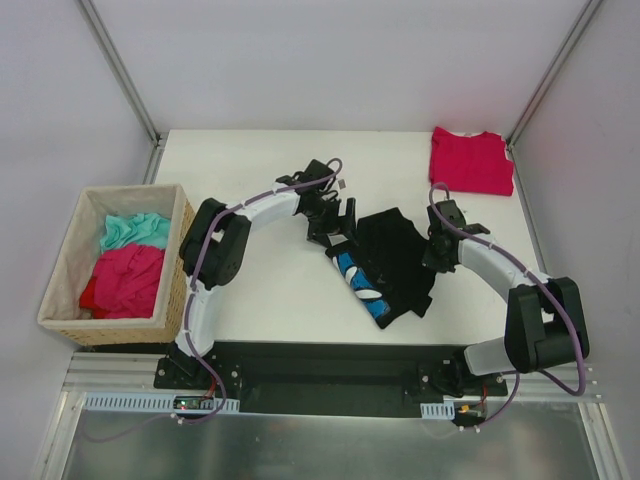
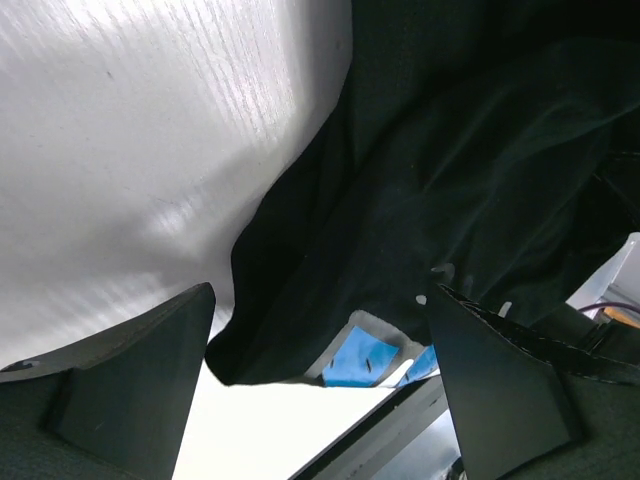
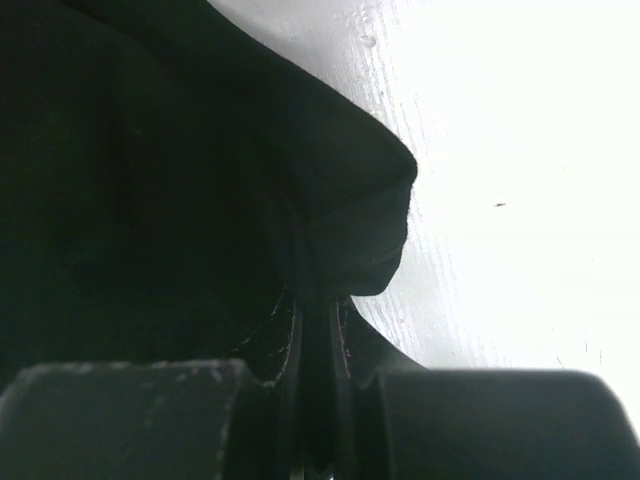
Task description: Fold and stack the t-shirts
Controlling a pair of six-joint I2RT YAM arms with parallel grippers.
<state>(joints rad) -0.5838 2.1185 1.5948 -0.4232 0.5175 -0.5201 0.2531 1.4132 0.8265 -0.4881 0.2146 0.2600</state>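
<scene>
The right tool (image 3: 318, 335) is pressed together, pinching a fold at the right edge of the black t-shirt (image 1: 397, 250). The left tool (image 1: 335, 222) has its fingers spread wide above the shirt's left edge, holding nothing. The black t-shirt lies crumpled at the middle of the white desk (image 1: 270, 290), with a blue-and-white patch (image 1: 356, 276) showing on its near-left side. The red t-shirt (image 1: 470, 160) lies folded flat at the far right corner. A woven basket (image 1: 178, 290) stands beside the desk's left edge, holding teal cloth (image 1: 135, 230) and pink cloth (image 1: 125, 282).

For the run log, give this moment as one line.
black t-shirt: crumpled mid-table | left hand: open at its edge | right hand: shut on it | red t-shirt: folded, far right corner
</scene>
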